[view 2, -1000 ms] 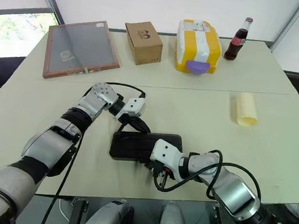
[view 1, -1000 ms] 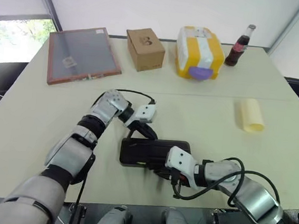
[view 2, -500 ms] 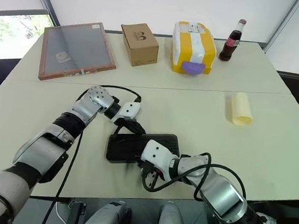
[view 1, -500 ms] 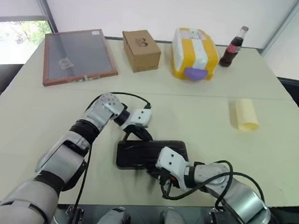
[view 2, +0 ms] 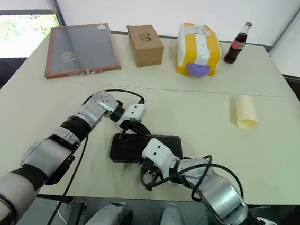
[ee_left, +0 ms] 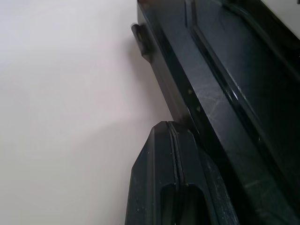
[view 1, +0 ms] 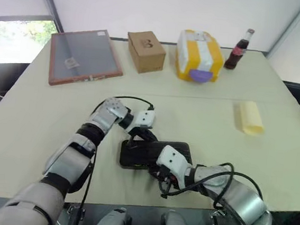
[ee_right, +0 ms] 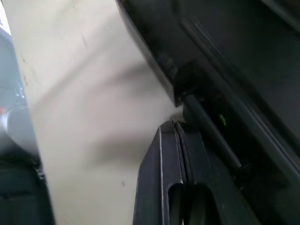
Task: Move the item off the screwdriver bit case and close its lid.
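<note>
Across the pale table [view 1: 43, 118], I am pressing both closed, empty grippers, left gripper [view 1: 135, 136] and right gripper [view 1: 161, 173], against the screwdriver bit case [view 1: 146, 153], seating its lid.

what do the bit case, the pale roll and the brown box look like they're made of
Screwdriver bit case: looks like hard plastic, dark and slightly glossy; the left wrist view shows moulded ridges and faint highlights. Pale roll: possibly thin paper or foam sheet, matte cream, open at one end; hard to tell which. Brown box: corrugated cardboard by its look, matte tan with folded flaps and a printed mark.
</note>
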`<action>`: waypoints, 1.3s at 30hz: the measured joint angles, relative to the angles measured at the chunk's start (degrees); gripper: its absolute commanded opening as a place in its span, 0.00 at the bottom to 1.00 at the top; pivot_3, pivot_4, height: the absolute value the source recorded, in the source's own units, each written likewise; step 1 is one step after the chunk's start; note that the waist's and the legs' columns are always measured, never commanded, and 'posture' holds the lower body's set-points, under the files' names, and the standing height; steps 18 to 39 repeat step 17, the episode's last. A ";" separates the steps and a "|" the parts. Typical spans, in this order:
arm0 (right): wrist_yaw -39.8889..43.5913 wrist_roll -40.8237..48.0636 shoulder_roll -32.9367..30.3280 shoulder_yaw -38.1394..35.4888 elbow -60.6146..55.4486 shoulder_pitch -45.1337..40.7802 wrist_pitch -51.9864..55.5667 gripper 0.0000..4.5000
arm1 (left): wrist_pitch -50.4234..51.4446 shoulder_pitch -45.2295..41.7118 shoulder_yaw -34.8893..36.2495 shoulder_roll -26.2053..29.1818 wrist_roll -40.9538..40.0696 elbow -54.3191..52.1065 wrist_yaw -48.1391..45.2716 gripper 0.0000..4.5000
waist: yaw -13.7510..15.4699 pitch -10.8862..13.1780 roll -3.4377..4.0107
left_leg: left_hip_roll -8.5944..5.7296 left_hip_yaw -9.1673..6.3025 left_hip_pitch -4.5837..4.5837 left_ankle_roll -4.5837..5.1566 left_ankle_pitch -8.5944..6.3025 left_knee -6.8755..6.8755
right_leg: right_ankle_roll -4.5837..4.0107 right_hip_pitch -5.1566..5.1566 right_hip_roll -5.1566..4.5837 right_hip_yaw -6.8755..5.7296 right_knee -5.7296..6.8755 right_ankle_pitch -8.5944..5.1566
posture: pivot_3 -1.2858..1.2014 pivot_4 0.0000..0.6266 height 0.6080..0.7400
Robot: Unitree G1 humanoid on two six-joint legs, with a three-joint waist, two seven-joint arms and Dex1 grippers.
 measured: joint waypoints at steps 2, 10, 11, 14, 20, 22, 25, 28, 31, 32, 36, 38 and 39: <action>0.48 4.01 1.62 -7.66 -4.67 3.28 1.57 0.01 | 0.16 -1.45 1.97 0.47 -0.09 3.26 1.86 0.00 | -0.17 0.01 -0.02 | 0.02 0.00 0.00 0.00 0.00 -0.01 | 0.00 0.00 0.01 0.00 0.00 0.00 | 0.52 0.24 1.00; 2.23 20.19 3.97 -33.38 -10.01 6.92 5.02 0.01 | 10.23 -3.60 15.75 8.20 -7.90 2.86 6.79 0.00 | -0.63 0.08 0.09 | 0.07 0.06 0.03 0.01 0.00 -0.08 | 0.01 -0.06 0.02 0.02 0.03 0.00 | 0.52 0.24 1.00; 1.26 20.43 4.05 -35.51 -8.77 5.66 4.34 0.01 | 12.51 -2.48 17.63 9.46 -9.20 0.70 7.69 0.00 | -0.67 0.08 0.10 | 0.08 0.06 0.05 0.01 0.00 -0.09 | 0.01 -0.06 0.02 0.02 0.05 0.00 | 0.52 0.24 1.00; -3.53 18.78 4.39 -38.97 -3.39 2.32 0.46 0.01 | 19.90 4.01 21.65 12.34 -12.54 -9.13 10.61 0.00 | -0.64 0.11 0.17 | 0.08 0.03 0.06 0.00 0.00 -0.15 | 0.01 -0.09 0.02 0.05 0.12 0.00 | 0.52 0.24 1.00; -9.76 12.13 5.41 -37.18 4.12 0.43 -6.91 0.01 | 28.54 17.90 23.31 16.21 -14.53 -26.09 14.63 0.00 | -1.54 0.13 0.25 | 0.08 0.05 0.07 0.00 0.00 -0.21 | 0.00 -0.13 0.00 0.12 0.22 0.00 | 0.52 0.24 1.00; -9.76 12.13 5.41 -37.18 4.12 0.43 -6.91 0.01 | 28.54 17.90 23.31 16.21 -14.53 -26.09 14.63 0.00 | -1.54 0.13 0.25 | 0.08 0.05 0.07 0.00 0.00 -0.21 | 0.00 -0.13 0.00 0.12 0.22 0.00 | 0.52 0.24 1.00; -9.76 12.13 5.41 -37.18 4.12 0.43 -6.91 0.01 | 28.54 17.90 23.31 16.21 -14.53 -26.09 14.63 0.00 | -1.54 0.13 0.25 | 0.08 0.05 0.07 0.00 0.00 -0.21 | 0.00 -0.13 0.00 0.12 0.22 0.00 | 0.52 0.24 1.00; -9.76 12.13 5.41 -37.18 4.12 0.43 -6.91 0.01 | 28.54 17.90 23.31 16.21 -14.53 -26.09 14.63 0.00 | -1.54 0.13 0.25 | 0.08 0.05 0.07 0.00 0.00 -0.21 | 0.00 -0.13 0.00 0.12 0.22 0.00 | 0.52 0.24 1.00; -9.76 12.13 5.41 -37.18 4.12 0.43 -6.91 0.01 | 28.54 17.90 23.31 16.21 -14.53 -26.09 14.63 0.00 | -1.54 0.13 0.25 | 0.08 0.05 0.07 0.00 0.00 -0.21 | 0.00 -0.13 0.00 0.12 0.22 0.00 | 0.52 0.24 1.00; -9.76 12.13 5.41 -37.18 4.12 0.43 -6.91 0.01 | 28.54 17.90 23.31 16.21 -14.53 -26.09 14.63 0.00 | -1.54 0.13 0.25 | 0.08 0.05 0.07 0.00 0.00 -0.21 | 0.00 -0.13 0.00 0.12 0.22 0.00 | 0.52 0.24 1.00; -9.76 12.13 5.41 -37.18 4.12 0.43 -6.91 0.01 | 28.54 17.90 23.31 16.21 -14.53 -26.09 14.63 0.00 | -1.54 0.13 0.25 | 0.08 0.05 0.07 0.00 0.00 -0.21 | 0.00 -0.13 0.00 0.12 0.22 0.00 | 0.52 0.24 1.00; -9.76 12.13 5.41 -37.18 4.12 0.43 -6.91 0.01 | 28.54 17.90 23.31 16.21 -14.53 -26.09 14.63 0.00 | -1.54 0.13 0.25 | 0.08 0.05 0.07 0.00 0.00 -0.21 | 0.00 -0.13 0.00 0.12 0.22 0.00 | 0.52 0.24 1.00; -9.76 12.13 5.41 -37.18 4.12 0.43 -6.91 0.01 | 28.54 17.90 23.31 16.21 -14.53 -26.09 14.63 0.00 | -1.54 0.13 0.25 | 0.08 0.05 0.07 0.00 0.00 -0.21 | 0.00 -0.13 0.00 0.12 0.22 0.00 | 0.52 0.24 1.00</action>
